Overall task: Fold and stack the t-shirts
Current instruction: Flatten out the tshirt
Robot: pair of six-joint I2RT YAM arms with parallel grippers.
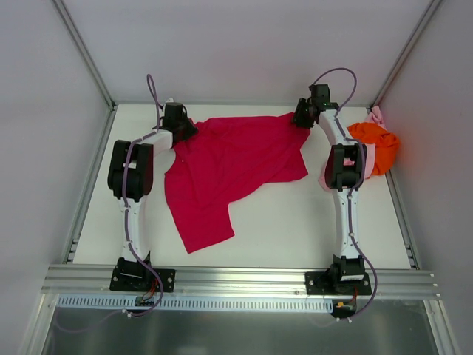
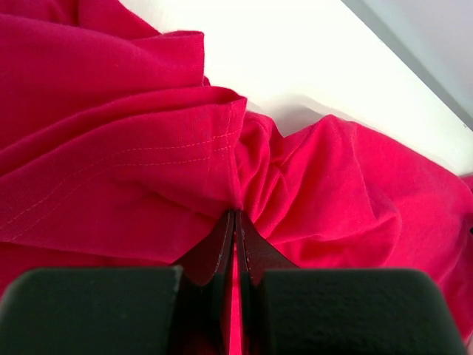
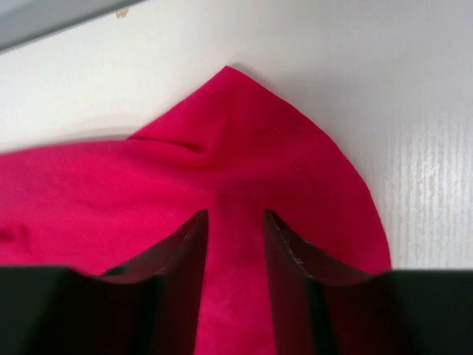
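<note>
Crimson cloth fills most of what I see: the crimson t-shirt (image 1: 229,166) lies rumpled across the far middle of the white desk (image 1: 295,222), between my two arms, with one long flap trailing toward the near left. My left hand (image 2: 235,216) is at the shirt's far left edge, its fingers pressed tight together on a gathered fold of the fabric, which bunches and puckers right at the tips. A stitched hem runs across the cloth just left of that pinch. My right hand (image 3: 235,216) is down at the shirt's far right corner, where the hemmed edge comes to a rounded point on the bare desk. Its fingers stand partly apart, astride a strip of the cloth that lies fairly flat in the gap; as far as I can tell they are not clamping it. Well to the right, against the side wall, the orange t-shirt (image 1: 377,144) sits in a heap, with the pale pink t-shirt (image 1: 378,114) showing at its far edge and touching it
</note>
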